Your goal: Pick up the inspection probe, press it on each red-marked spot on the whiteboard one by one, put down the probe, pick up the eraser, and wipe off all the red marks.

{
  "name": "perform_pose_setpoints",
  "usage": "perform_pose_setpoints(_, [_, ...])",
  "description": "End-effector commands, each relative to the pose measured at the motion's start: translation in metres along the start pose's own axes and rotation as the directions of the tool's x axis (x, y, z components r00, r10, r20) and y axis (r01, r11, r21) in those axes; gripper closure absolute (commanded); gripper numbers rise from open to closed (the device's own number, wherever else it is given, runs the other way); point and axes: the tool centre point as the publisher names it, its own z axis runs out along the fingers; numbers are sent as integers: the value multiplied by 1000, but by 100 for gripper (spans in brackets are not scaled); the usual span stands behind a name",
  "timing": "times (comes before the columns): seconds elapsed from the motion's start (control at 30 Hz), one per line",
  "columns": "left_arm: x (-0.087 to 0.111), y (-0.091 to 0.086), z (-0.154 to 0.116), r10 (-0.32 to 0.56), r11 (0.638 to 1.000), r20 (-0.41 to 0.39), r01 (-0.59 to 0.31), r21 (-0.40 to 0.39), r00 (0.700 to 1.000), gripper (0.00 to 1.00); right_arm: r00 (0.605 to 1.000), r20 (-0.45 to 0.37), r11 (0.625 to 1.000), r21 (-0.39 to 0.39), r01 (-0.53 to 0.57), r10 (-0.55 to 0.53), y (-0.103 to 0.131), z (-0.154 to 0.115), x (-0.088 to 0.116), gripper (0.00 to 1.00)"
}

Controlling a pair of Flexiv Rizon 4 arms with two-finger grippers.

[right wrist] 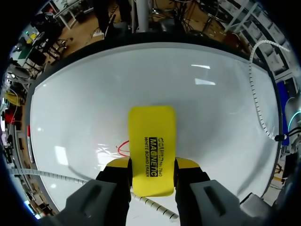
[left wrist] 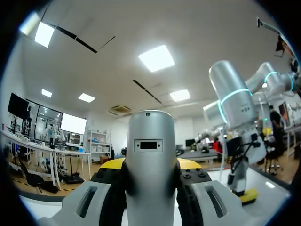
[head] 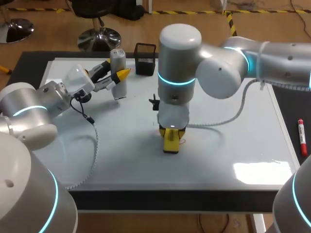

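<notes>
Wiping looks to be the step in hand. The right gripper (head: 171, 132) is clamped on the eraser (right wrist: 151, 150) from both sides, and the eraser lies flat on the whiteboard (head: 233, 145) near its middle, a little towards the near edge. One red mark (right wrist: 123, 148) shows just beside the eraser, partly under it. I see no other marks, though the arms hide part of the board. By my judgement the pressing is over and this one mark is what is left to wipe. The probe (head: 118, 73) is not put down: the left gripper (head: 114, 77) grips it upright near the far left corner. Whether its foot touches the board I cannot tell.
</notes>
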Motion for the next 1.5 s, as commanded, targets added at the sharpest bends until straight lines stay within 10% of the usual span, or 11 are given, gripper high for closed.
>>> perform_pose_setpoints(0.03, [0,0,1,2,1000,2,-2,1,1000,100,1000,1,1000,4,-11,11,-2,6,11,100])
perform_pose_setpoints(0.83, [0,0,1,2,1000,2,-2,1,1000,100,980,-40,981,-4,-196,196,-23,20,80,100])
perform_pose_setpoints(1.5, [0,0,1,2,1000,2,-2,1,1000,100,982,-31,982,16,-186,186,-37,6,77,100])
